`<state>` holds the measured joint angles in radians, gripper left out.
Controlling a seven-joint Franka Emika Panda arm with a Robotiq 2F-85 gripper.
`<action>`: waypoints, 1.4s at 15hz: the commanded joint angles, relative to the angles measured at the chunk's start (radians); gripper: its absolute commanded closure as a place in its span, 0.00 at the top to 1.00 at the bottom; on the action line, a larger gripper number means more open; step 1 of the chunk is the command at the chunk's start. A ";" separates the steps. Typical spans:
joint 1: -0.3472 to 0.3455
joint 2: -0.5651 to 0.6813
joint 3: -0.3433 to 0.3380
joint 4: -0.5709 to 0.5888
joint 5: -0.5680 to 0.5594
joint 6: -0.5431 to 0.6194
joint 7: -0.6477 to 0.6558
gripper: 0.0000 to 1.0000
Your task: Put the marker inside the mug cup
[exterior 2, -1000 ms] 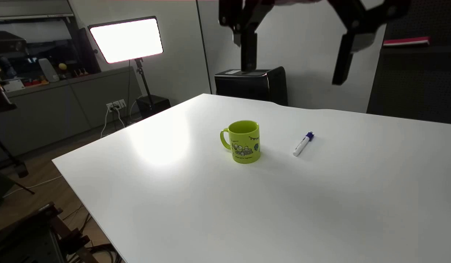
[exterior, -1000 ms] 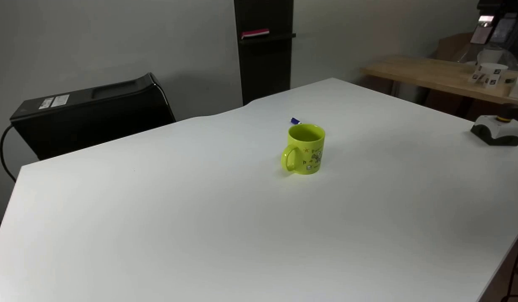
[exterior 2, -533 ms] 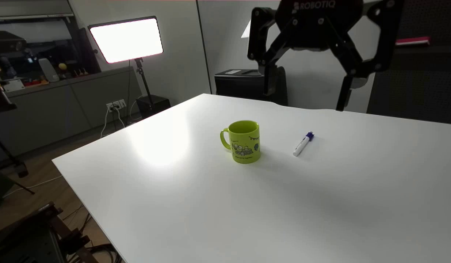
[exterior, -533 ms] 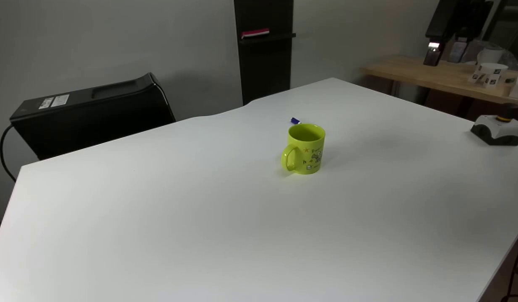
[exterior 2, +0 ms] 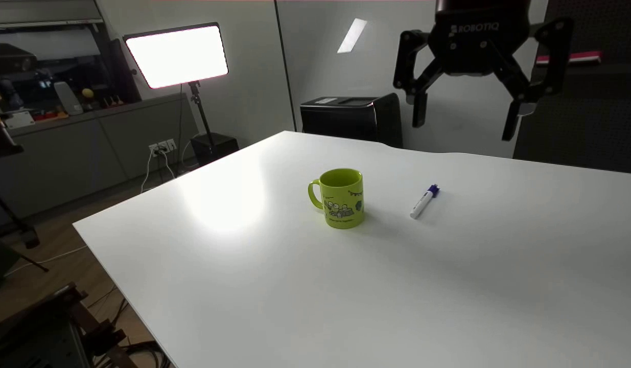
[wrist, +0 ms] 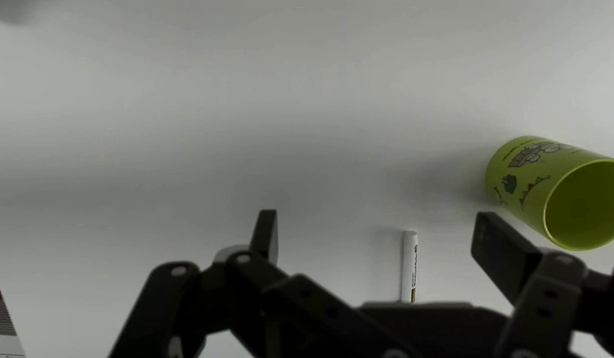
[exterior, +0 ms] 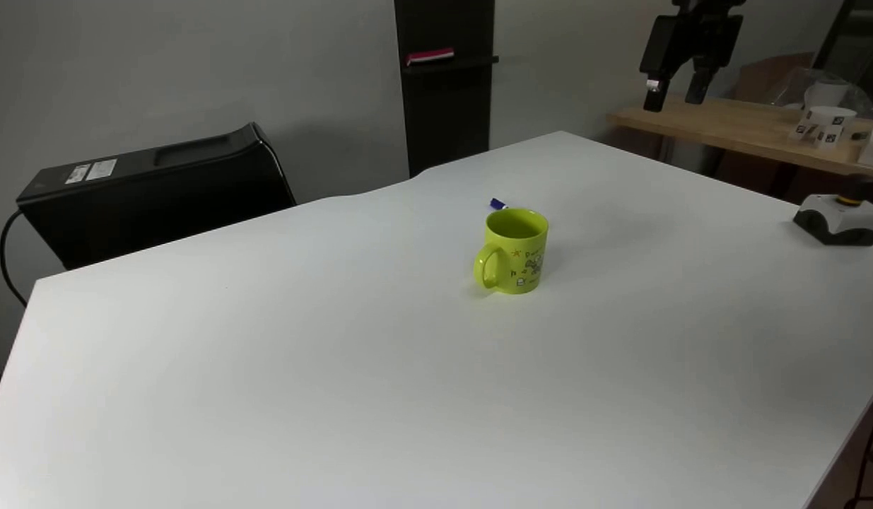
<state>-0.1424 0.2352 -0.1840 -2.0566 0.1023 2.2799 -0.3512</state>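
Wrist view, fingers (wrist: 505, 258) spread wide, empty, clear of marker (wrist: 409, 266) and mug cup (wrist: 550, 186)

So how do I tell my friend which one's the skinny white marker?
Find the big white tabletop, then the lime-green cylindrical mug. On the side away from its handle lies the marker. Unlike the mug, it's thin, white and blue at one end.

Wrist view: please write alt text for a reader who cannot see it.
An open black pincer hangs above a white table, where a white marker, one end hidden, shows between the fingers. At right, the picture's edge crops a printed lime-green mug cup.
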 commanded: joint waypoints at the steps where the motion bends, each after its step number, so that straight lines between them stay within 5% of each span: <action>1: -0.030 0.024 0.032 0.032 -0.010 -0.011 0.011 1.00; 12: -0.032 0.066 0.041 0.072 -0.015 -0.041 0.003 1.00; 21: 0.011 0.194 0.106 0.005 -0.158 -0.024 0.015 1.00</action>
<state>-0.1389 0.3878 -0.0899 -2.0571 -0.0115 2.2310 -0.3600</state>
